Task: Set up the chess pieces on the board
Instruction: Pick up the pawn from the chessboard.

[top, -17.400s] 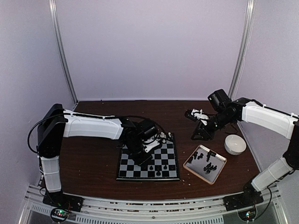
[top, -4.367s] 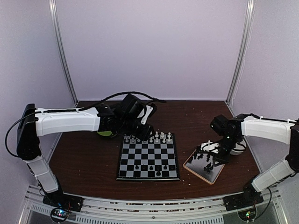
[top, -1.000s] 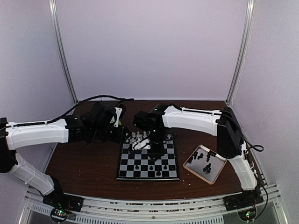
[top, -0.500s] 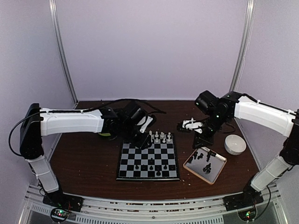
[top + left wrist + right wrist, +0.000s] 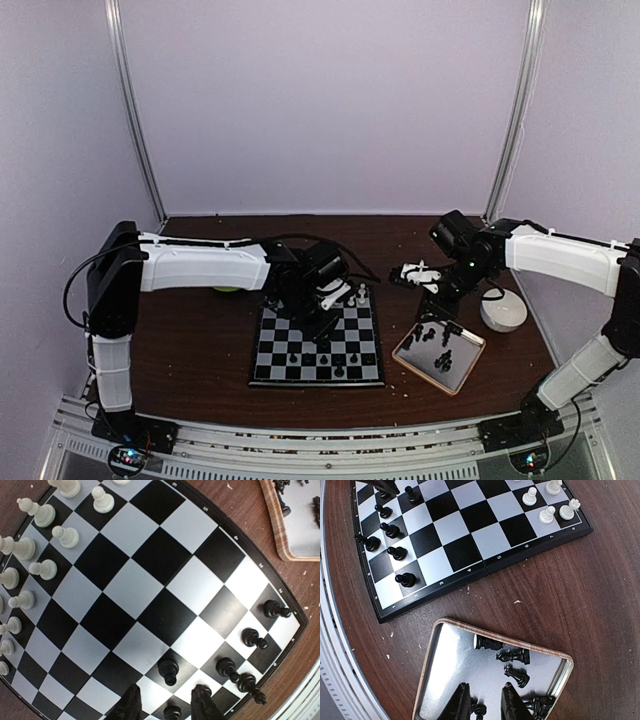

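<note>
Chess pieces, the black ones not yet placed, lying on their sides in the tray, just ahead of the right gripper and a little to its right. Long axes mostly in line with the closing direction, so probably a wrist turn needed before pinching. Jaws narrow, nothing between them. Farther off for the left gripper, likewise narrow and empty, poised over the board, a standing black pawn just past its fingertips.
</note>
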Robot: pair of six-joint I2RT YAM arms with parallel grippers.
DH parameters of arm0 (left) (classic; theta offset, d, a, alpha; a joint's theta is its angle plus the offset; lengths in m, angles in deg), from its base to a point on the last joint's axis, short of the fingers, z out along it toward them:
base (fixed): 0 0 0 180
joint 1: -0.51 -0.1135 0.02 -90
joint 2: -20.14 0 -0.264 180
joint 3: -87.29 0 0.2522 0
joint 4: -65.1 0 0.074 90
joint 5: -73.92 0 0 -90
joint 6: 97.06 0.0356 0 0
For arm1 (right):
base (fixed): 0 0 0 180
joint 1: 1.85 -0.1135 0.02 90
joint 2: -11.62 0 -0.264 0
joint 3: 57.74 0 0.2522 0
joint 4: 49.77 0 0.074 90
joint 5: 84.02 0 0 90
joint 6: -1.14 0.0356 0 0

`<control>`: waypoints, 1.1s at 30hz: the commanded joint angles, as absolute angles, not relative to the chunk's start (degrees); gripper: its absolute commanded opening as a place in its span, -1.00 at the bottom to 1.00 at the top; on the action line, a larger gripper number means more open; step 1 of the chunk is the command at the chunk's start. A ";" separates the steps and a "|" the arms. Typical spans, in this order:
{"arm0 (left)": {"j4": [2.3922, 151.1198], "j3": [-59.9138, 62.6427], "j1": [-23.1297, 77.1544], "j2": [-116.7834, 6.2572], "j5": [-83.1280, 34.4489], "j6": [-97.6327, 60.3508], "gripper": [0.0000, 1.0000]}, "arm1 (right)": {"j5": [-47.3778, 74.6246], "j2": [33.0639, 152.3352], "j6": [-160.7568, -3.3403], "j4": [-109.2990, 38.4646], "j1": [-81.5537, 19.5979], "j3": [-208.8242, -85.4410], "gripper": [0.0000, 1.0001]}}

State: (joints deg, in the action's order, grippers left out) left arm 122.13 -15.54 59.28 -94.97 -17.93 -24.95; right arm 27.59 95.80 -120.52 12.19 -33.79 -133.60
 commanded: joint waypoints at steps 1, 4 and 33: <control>123.51 -17.97 59.75 -96.59 -16.11 -24.55 -0.33 | 28.58 96.09 -121.03 10.83 -33.58 -134.45 -0.53; 123.51 -18.51 59.75 -97.61 -16.35 -24.42 -0.37 | 28.24 96.24 -121.12 10.90 -33.61 -134.33 -0.53; 125.33 -19.06 59.67 -96.21 -13.05 -22.89 -0.99 | 28.20 98.52 -121.29 11.80 -33.72 -134.77 -0.53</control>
